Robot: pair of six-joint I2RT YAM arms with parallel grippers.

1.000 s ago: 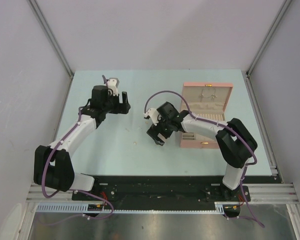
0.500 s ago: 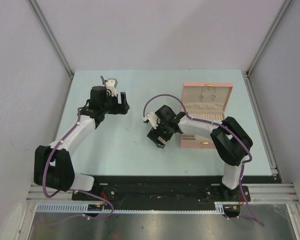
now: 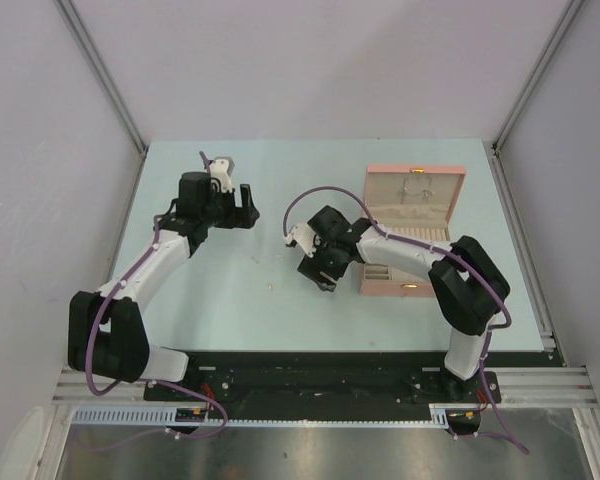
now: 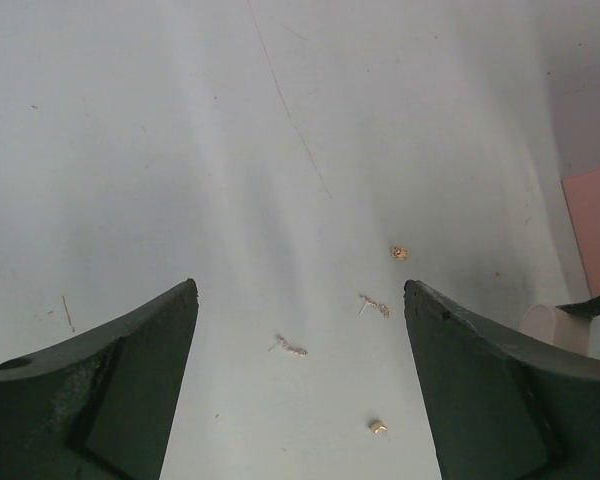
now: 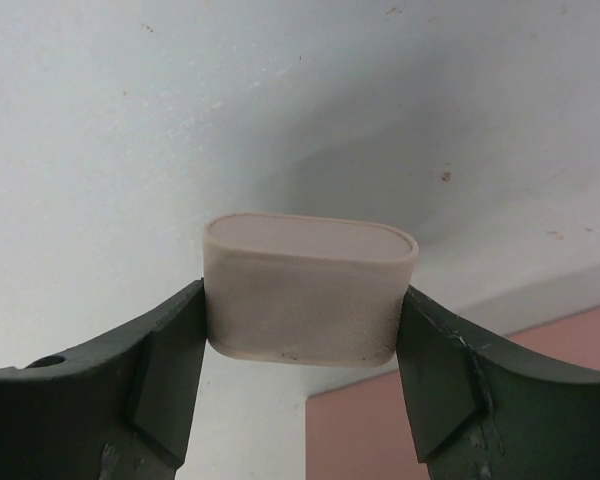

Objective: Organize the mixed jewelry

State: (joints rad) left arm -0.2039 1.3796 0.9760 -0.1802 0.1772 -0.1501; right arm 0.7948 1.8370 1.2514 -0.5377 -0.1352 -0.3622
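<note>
Right gripper (image 5: pixel 302 310) clamped on cream rectangular piece (image 5: pixel 310 262), at 9 o'clock of open pink jewelry box (image 3: pixel 413 235). Left gripper (image 4: pixel 300 290) spread wide, holding nothing, above tiny metallic pieces (image 4: pixel 373 305) scattered on table (image 4: pixel 180 150).

Layout on table (image 3: pixel 200 300)
At right, box (image 3: pixel 420 205); rectangular piece (image 5: pixel 305 290) in right gripper (image 3: pixel 320 272) just left of it; small pieces (image 4: pixel 373 305) farther left.

Cream rectangular piece (image 5: pixel 305 290) tight between the right jaws
</note>
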